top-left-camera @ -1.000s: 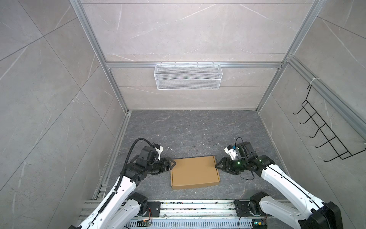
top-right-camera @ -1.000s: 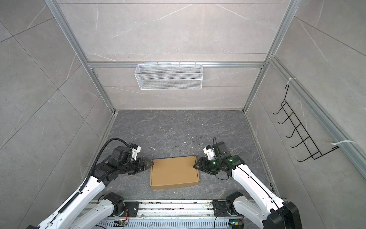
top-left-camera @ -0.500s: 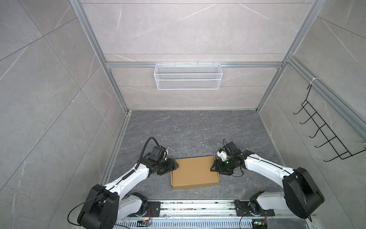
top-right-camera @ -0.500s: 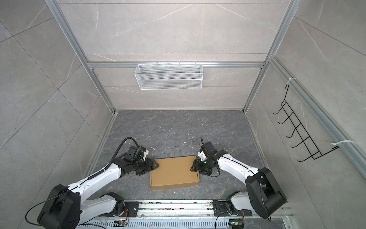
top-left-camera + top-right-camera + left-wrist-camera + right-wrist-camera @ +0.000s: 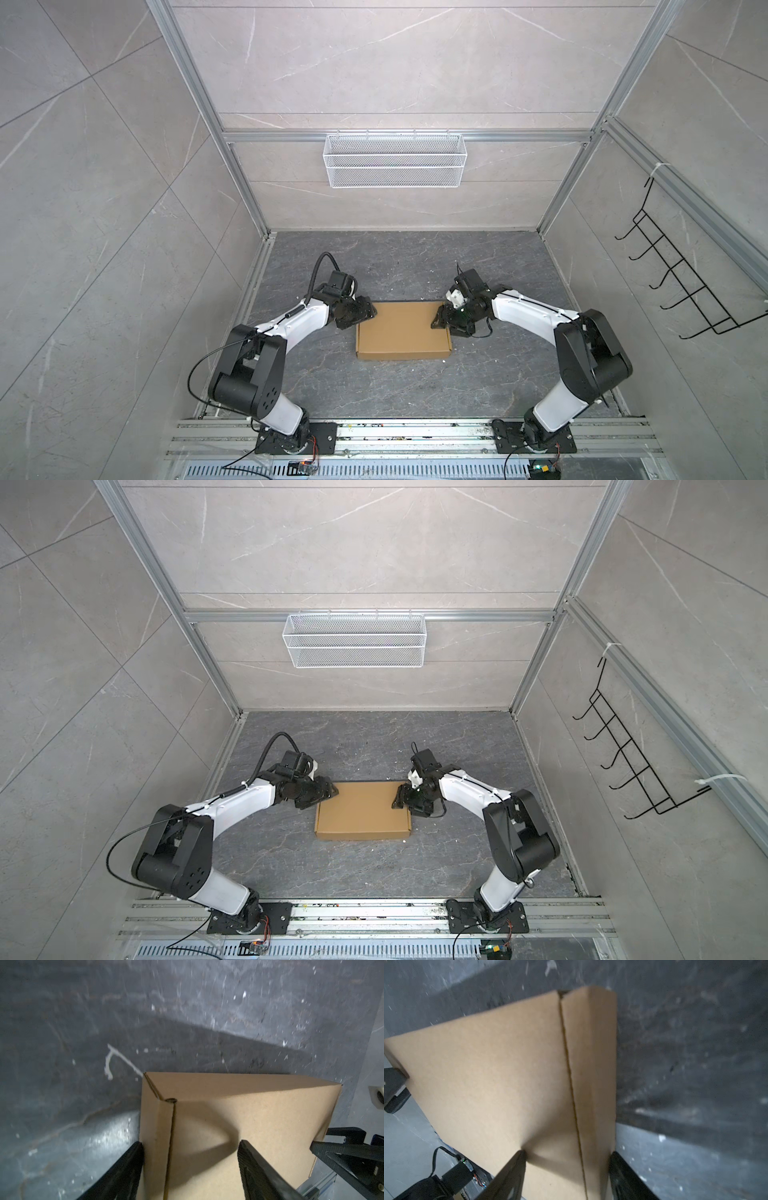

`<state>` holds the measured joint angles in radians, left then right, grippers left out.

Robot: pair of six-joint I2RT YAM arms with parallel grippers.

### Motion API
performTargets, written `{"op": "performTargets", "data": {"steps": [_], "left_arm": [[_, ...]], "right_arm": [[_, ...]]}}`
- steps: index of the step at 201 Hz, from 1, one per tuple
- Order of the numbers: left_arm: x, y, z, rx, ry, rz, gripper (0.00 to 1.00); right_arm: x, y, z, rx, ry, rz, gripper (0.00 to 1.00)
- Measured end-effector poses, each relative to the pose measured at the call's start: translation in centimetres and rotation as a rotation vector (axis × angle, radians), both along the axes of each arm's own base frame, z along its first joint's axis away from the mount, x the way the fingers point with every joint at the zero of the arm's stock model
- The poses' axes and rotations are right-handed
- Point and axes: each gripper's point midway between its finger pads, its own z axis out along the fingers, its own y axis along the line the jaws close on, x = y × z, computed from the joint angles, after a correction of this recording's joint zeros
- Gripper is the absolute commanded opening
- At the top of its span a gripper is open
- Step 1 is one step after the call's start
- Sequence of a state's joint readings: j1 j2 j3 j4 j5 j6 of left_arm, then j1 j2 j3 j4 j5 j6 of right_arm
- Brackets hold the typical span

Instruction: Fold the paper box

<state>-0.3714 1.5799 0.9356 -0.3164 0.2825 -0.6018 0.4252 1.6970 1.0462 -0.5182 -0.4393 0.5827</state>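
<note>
Lying flat and closed on the dark grey floor (image 5: 415, 257): the paper box (image 5: 402, 334) (image 5: 362, 812) (image 5: 239, 1109) (image 5: 498, 1068), plain brown, lid down, long sides running left to right in both top views. Placed near the middle of the floor, well back from the aluminium rail (image 5: 415, 432) that carries the arm bases. Close up in both wrist views, shows a dark seam running along each short side of the lid, with a small hole at the corner in the left wrist view.

On the left short side, near the far corner, the left gripper (image 5: 370, 316) (image 5: 331, 794) (image 5: 189, 1144), claw spread and straddling the box edge. One of its fingers (image 5: 124, 1167) just outside, against the side wall, the other over the lid. Not pressed together, nothing pinched.

On the right short side, also near the far corner, the right gripper (image 5: 438, 323) (image 5: 397, 803) (image 5: 566, 1154), claw likewise spread across the edge. One of its fingers (image 5: 512, 1174) over the lid, the other beside the outer wall. Cannot tell whether the tips over the lid touch the cardboard.

Farther out, on the back wall, a white wire basket (image 5: 394, 166), well apart from the box; on the right wall, a black hook rack (image 5: 681, 291)
</note>
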Motion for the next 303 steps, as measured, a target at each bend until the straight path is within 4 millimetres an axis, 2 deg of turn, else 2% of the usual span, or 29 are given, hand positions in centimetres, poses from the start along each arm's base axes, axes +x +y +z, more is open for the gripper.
{"op": "performTargets", "data": {"steps": [39,66,100,138,151,168,181,199,217,231,239,256,270,303], "left_arm": [[6.3,-0.7,0.8,-0.002,-0.055,-0.003,0.73],[8.5,-0.9,0.4,-0.005,-0.069,-0.006,0.73],[8.9,-0.7,-0.5,-0.014,-0.058,-0.013,0.74],[8.8,-0.4,-0.4,-0.040,-0.054,-0.023,0.75],[8.3,0.2,-0.2,-0.064,-0.044,-0.024,0.75],[7.4,1.5,0.8,-0.075,-0.050,-0.018,0.75],[6.8,2.7,2.5,-0.075,-0.082,-0.007,0.76],[5.8,4.4,5.8,-0.061,-0.171,0.009,0.76],[4.5,5.7,8.7,-0.022,-0.285,0.026,0.76],[2.9,6.7,9.8,0.040,-0.392,0.029,0.77],[1.9,7.3,9.7,0.103,-0.463,0.016,0.80],[-0.2,7.7,8.2,0.268,-0.607,-0.067,0.85],[-0.8,8.3,6.3,0.389,-0.663,-0.111,0.86],[0.4,13.9,2.4,0.673,-0.670,0.001,0.90]], "right_arm": [[5.6,-0.1,0.1,0.019,-0.028,-0.043,0.64],[7.7,-0.3,-0.2,0.032,-0.031,-0.058,0.64],[8.4,-0.3,-0.4,0.063,-0.036,-0.063,0.66],[9.5,-0.9,0.1,0.092,-0.075,-0.064,0.71],[9.6,-1.4,0.5,0.105,-0.094,-0.064,0.72],[9.3,-2.3,2.1,0.114,-0.134,-0.064,0.72],[9.3,-3.4,4.4,0.114,-0.200,-0.069,0.72],[9.2,-5.2,8.1,0.083,-0.329,-0.090,0.72],[8.3,-7.4,11.6,0.018,-0.500,-0.124,0.73],[6.7,-9.3,13.5,-0.049,-0.654,-0.150,0.77],[5.8,-10.3,14.0,-0.094,-0.745,-0.152,0.79],[4.9,-13.1,13.1,-0.239,-0.841,-0.184,0.85],[5.2,-16.1,11.9,-0.401,-0.853,-0.251,0.86],[4.7,-21.8,8.7,-0.638,-0.870,-0.370,0.86]]}}
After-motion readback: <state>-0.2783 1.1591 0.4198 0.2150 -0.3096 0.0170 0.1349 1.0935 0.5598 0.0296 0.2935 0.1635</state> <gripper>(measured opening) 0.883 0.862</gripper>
